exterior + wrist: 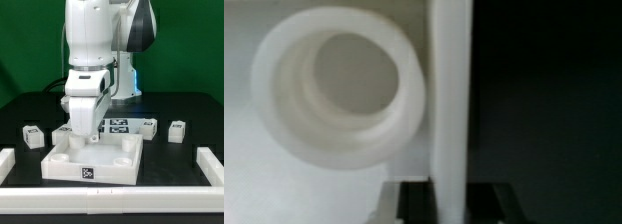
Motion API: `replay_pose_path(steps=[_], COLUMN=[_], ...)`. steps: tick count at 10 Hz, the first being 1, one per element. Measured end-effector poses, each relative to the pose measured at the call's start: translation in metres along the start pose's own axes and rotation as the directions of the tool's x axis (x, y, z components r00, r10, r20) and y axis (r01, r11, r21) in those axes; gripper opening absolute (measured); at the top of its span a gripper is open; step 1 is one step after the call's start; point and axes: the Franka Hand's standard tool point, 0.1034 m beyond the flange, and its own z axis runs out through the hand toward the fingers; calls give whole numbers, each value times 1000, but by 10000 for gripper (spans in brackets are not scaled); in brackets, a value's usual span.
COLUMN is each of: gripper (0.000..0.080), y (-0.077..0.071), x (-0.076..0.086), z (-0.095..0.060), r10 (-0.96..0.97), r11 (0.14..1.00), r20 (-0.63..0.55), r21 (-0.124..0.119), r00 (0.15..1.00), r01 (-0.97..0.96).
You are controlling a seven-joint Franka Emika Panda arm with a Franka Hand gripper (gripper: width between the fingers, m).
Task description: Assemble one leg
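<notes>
Your tool [85, 127] sits low at square panel's [120, 166] back corner, astride wall beside empty socket [331, 88], probably to position panel; jaws likely closed on wall. Nearest leg [32, 135] lies on desk [195, 148], exterior view's left, apart from panel.

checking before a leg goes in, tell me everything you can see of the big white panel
The panel is a large, square white slab, matte like plastic, lying flat on the dark table. Its corners hold ring-like sockets around a sunken middle, and a black-and-white tag sits on its front face. The wrist view shows a round socket that looks empty. The end effector is low over its far corner at the exterior view's left; it is likely closed on the panel's wall.
</notes>
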Motion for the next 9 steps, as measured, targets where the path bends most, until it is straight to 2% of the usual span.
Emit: replay_pose_path(steps=[5, 8, 9], gripper=[61, 61, 61], y=[1, 13, 20], x=[0, 6, 17], z=[0, -2, -1], r10=[-2, -79, -139], r11=[1000, 997, 990], r20=[0, 12, 23], r21=[-1, -7, -13], r00=[1000, 997, 990], r01=[2, 79, 140])
